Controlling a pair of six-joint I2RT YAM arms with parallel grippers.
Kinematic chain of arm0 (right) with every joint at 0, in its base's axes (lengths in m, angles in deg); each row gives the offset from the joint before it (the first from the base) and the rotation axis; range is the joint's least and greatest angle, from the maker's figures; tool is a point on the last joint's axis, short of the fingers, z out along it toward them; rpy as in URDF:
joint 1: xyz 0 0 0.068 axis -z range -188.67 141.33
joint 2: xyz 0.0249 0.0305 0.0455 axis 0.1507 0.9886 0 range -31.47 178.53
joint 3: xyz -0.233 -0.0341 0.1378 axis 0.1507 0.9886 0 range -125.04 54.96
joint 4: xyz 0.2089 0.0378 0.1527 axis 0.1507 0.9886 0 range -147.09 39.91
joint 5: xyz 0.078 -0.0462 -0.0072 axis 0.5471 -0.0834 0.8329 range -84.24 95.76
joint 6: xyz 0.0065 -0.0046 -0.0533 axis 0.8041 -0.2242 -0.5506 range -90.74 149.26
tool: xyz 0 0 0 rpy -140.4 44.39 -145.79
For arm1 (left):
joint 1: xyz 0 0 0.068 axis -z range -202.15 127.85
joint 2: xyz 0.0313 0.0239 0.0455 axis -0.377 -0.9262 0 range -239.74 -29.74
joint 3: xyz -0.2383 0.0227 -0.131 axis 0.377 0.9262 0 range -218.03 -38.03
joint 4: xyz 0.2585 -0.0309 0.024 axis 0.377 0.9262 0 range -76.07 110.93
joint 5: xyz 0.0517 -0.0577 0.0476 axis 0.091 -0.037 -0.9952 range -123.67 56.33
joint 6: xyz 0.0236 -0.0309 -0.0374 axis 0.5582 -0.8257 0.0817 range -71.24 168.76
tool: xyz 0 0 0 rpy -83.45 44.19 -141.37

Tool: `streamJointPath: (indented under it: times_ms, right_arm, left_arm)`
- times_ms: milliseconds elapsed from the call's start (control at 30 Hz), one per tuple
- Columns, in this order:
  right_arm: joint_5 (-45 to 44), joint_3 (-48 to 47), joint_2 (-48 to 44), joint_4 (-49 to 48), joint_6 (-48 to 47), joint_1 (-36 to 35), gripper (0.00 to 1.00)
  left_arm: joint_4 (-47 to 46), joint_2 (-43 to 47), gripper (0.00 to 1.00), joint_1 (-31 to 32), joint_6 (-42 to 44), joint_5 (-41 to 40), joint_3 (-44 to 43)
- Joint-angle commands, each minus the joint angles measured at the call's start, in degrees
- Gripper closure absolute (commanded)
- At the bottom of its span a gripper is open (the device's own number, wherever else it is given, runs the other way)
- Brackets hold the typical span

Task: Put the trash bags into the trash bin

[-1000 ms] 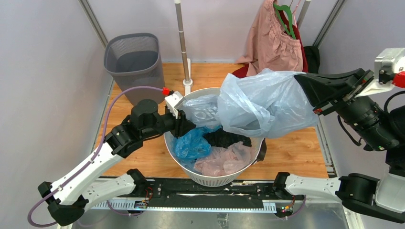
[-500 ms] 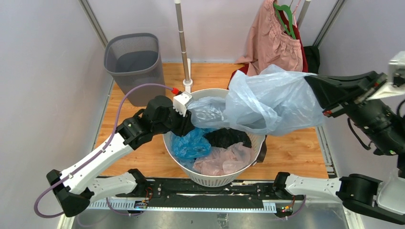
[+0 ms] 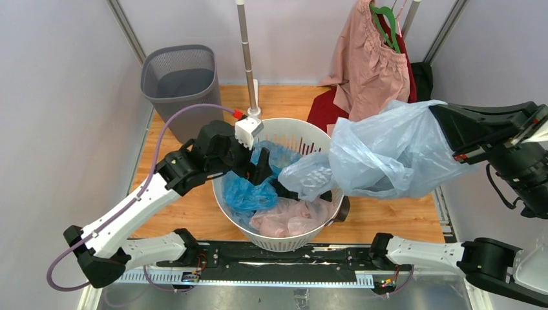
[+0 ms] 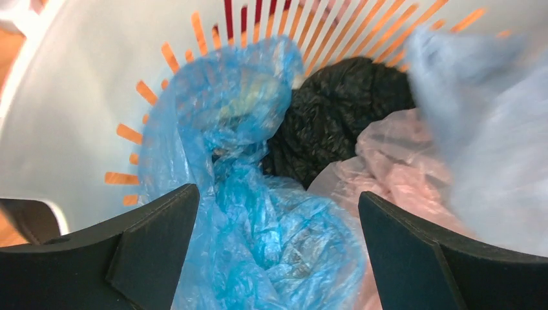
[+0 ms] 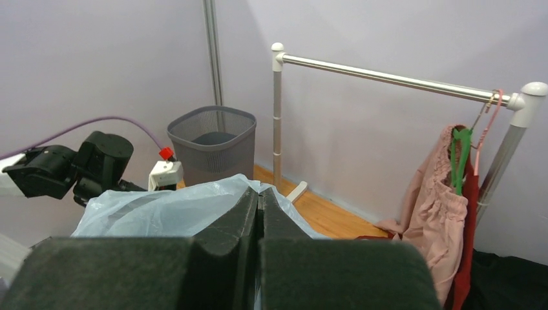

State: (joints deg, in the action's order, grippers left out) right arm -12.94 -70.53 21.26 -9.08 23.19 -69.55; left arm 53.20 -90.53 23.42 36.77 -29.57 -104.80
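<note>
My right gripper (image 3: pixel 444 131) (image 5: pixel 260 194) is shut on the large pale blue see-through trash bag (image 3: pixel 388 155) (image 5: pixel 161 210). It holds the bag in the air over the right rim of the white slotted basket (image 3: pixel 294 131) (image 4: pixel 71 103). My left gripper (image 3: pixel 262 170) (image 4: pixel 278 192) stands open inside the basket with nothing between its fingers, just above a bright blue bag (image 3: pixel 247 194) (image 4: pixel 258 226). A black bag (image 3: pixel 285 190) (image 4: pixel 336 116) and a pink bag (image 3: pixel 291 219) (image 4: pixel 394 168) lie beside it. The grey mesh trash bin (image 3: pixel 181 81) (image 5: pixel 213 139) stands at the back left.
A clothes rack's white pole (image 3: pixel 245 58) rises right behind the basket, and its rail (image 5: pixel 388 77) runs to the right. A pink garment (image 3: pixel 371 58) (image 5: pixel 436 219) hangs on a green hanger, with red cloth (image 3: pixel 326 110) below it. Walls close in on both sides.
My left gripper opened and let go of the pale blue bag, then dipped into the basket. My right gripper pulled the bag to the right, and the basket shifted slightly left.
</note>
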Motion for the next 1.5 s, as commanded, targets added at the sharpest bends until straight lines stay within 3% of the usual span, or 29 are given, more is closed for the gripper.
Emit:
streamJointPath:
  times_ms: [0,200,400,600,867,1467]
  right_arm:
    - [3.41,0.16,2.93,0.09,-0.52,-0.88,1.0]
    - [8.81,-2.0,8.03,-0.47,0.72,-0.9,1.0]
    - [14.26,-7.92,14.76,-1.26,1.7,-0.9,1.0]
    - [20.34,-10.82,19.83,-4.3,3.41,-0.85,1.0]
    - [25.7,-8.68,23.77,-8.64,5.71,-0.9,1.0]
    - [27.03,1.07,23.06,-15.27,10.37,-0.77,1.0]
  left_arm:
    - [-0.1,3.0,0.0,0.14,0.65,3.24,-5.21]
    - [-1.13,6.84,0.0,0.14,0.86,8.72,-8.52]
    - [-4.61,11.83,0.0,0.14,1.09,13.88,-4.79]
    - [-4.14,14.54,0.0,0.14,1.88,9.58,-2.7]
    - [-6.26,13.97,0.0,0.14,0.3,12.82,-2.27]
    - [-26.58,13.82,0.0,0.14,-7.83,20.75,4.91]
